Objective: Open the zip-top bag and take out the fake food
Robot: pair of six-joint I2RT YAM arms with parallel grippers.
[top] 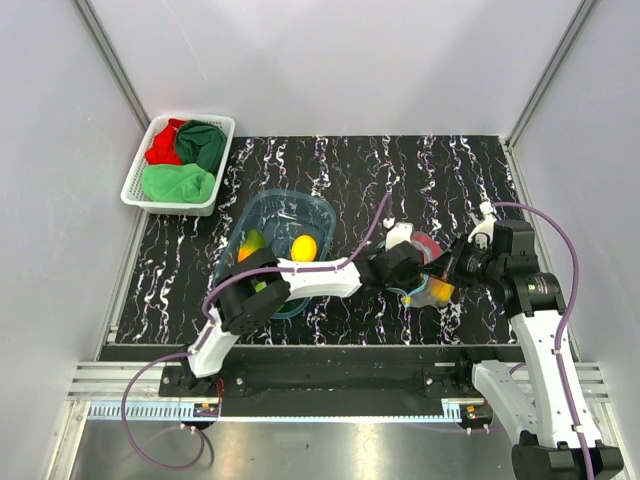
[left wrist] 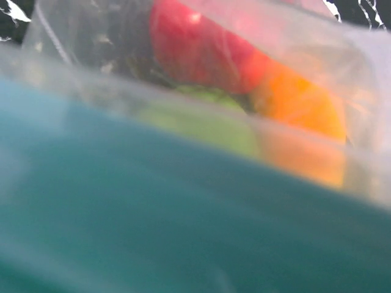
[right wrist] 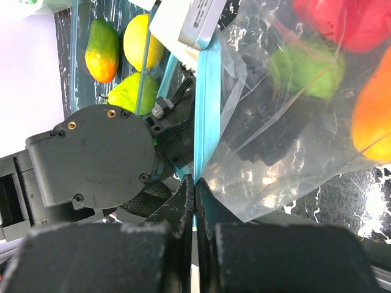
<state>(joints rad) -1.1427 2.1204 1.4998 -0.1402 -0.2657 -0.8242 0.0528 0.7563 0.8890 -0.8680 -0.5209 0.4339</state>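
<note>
The zip-top bag hangs between my two grippers right of centre. Through its clear plastic show fake food pieces: red, green and orange. My right gripper is shut on the upper end of the teal zip strip. My left gripper is at the bag's left edge, partly open. In the left wrist view the strip fills the lower frame and hides the fingers; red, green and orange pieces lie behind it.
A translucent blue tub stands left of the bag and holds a yellow lemon, a green-orange mango and a green pear. A white basket with red and green cloths sits at the back left.
</note>
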